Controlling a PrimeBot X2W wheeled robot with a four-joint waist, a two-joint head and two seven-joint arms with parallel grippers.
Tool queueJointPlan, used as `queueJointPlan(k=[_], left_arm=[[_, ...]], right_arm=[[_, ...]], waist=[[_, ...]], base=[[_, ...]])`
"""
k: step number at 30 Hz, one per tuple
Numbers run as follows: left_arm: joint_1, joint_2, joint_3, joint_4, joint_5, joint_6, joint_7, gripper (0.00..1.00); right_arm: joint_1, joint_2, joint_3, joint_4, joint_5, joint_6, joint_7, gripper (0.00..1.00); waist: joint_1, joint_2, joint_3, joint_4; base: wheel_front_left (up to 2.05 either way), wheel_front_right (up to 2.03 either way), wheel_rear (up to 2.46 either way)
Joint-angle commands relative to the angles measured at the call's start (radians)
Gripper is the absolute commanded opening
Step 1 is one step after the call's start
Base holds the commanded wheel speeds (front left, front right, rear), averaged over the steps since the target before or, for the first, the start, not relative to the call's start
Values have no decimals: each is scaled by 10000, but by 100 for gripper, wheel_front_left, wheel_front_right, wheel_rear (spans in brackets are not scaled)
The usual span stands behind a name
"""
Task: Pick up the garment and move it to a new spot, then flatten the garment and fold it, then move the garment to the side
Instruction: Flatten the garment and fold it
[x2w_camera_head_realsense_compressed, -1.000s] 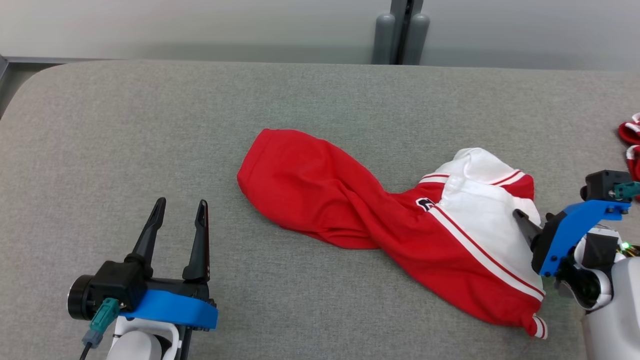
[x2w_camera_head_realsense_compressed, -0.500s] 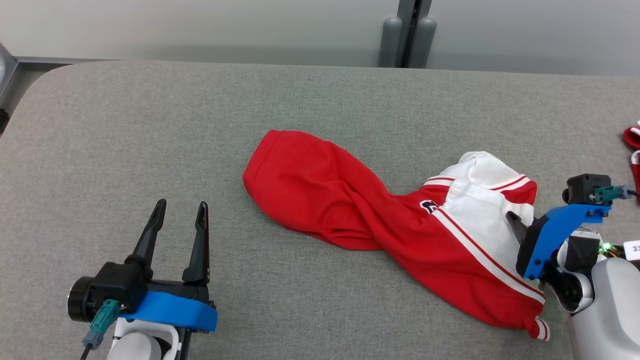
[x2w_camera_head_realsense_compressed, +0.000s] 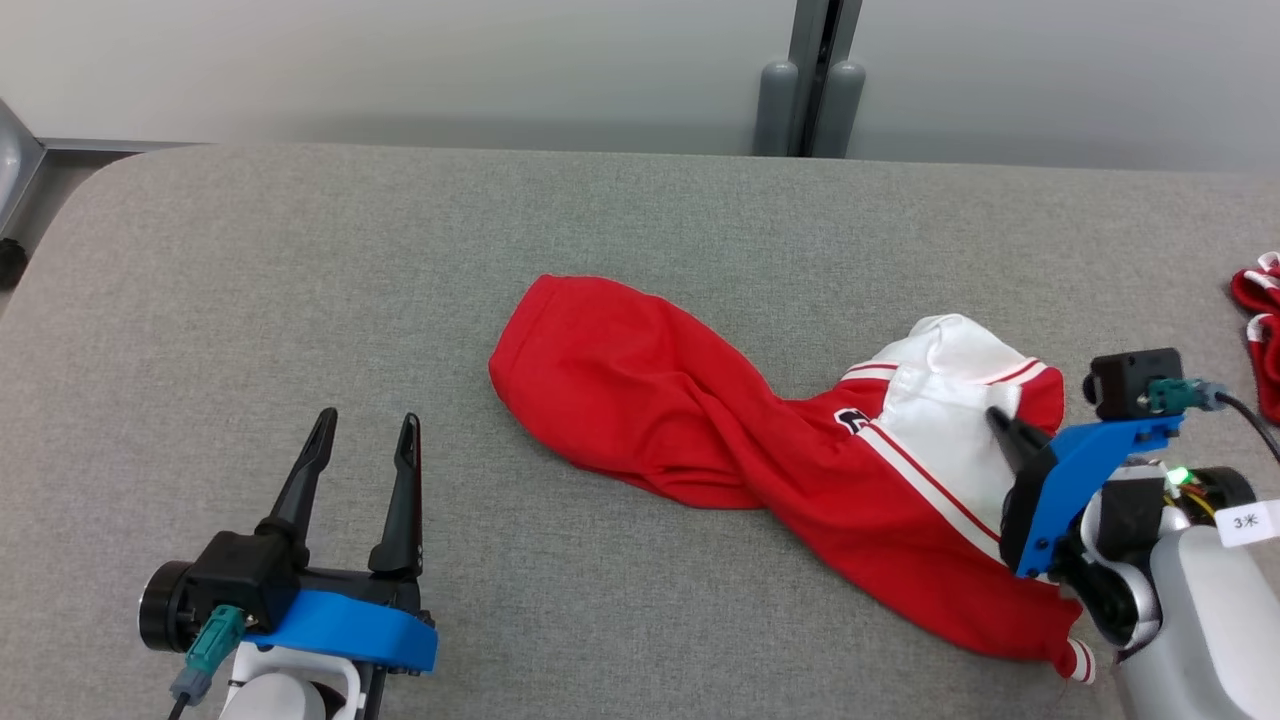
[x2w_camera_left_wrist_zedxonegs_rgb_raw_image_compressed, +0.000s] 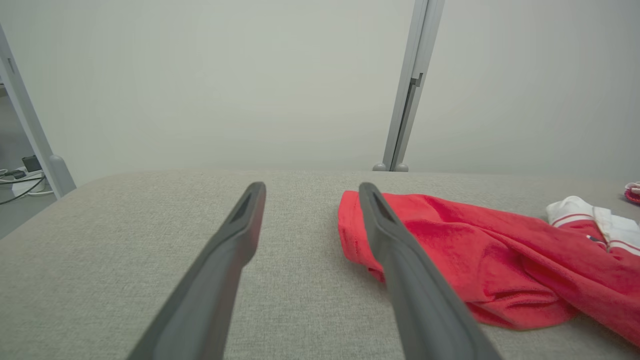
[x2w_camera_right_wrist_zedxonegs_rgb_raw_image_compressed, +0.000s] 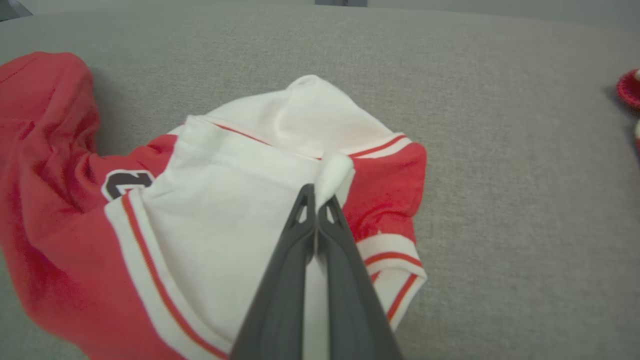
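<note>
**Table** (x2w_camera_head_realsense_compressed: 300, 300): broad, grey and cloth-covered. It carries the garment (x2w_camera_head_realsense_compressed: 650, 400), which lies right of centre, stretched slantwise from mid-table toward the near right edge. All of it rests on the surface. Judgement: the pick-up is in hand and no lift shows yet.

**Right hand** (x2w_camera_right_wrist_zedxonegs_rgb_raw_image_compressed: 317, 197): the fingers are closed together on a small pinch of white cloth near the garment's right end, with the tuft bunched just above the tips. The grip sits at an edge of the white panel, presumably so that the rest will trail below when raised. Whether it takes one layer or several cannot be told from the wrist view.

**Left hand** (x2w_camera_head_realsense_compressed: 366, 418): the fingers are spread wide and hold nothing. It sits low over bare table at the near left, well apart from the garment. It points toward the red end, likely placed ready for a second hold.

**Garment's look:** mostly red, soft and thick, twisted at the middle with deep creases. The left end is a rounded red lobe. The right end shows:
- a white panel (x2w_camera_right_wrist_zedxonegs_rgb_raw_image_compressed: 225, 210) bordered by white-and-red stripes;
- a striped cuff (x2w_camera_right_wrist_zedxonegs_rgb_raw_image_compressed: 395, 270) beside the fingers;
- a small dark patch (x2w_camera_right_wrist_zedxonegs_rgb_raw_image_compressed: 125, 182) with a white figure, half folded under.

It is neither flat nor folded.
</note>
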Motion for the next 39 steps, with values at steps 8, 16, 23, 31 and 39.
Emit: queueJointPlan(k=[8,16,23,31,39], left_arm=[[262,128,141,-157,-145,186,-17,100],[225,156,97,-184,-214,225,-11,100],[242,193,22,-142,-248,238,3,100],[243,250,15,-189,-309,271,-4,100],[-32,260,-49,-243,-297,276,-19,100]], right_arm=[[2691,-1276,2066,-3885,2665,3,2208,0],[4607,-2125,2651,-6273,3438,5,4067,0],[4841,-1589,2422,-7232,3877,5,4083,100],[3344,-567,-526,-6454,2146,5,2677,100],[995,325,-1820,-2693,411,5,1750,100]], waist=[[0,0,-180,-73],[0,0,-283,-333],[0,0,-410,-385],[0,0,-315,-308],[0,0,220,-131]], base=[[0,0,0],[0,0,0],[0,0,0],[0,0,0],[0,0,0]])
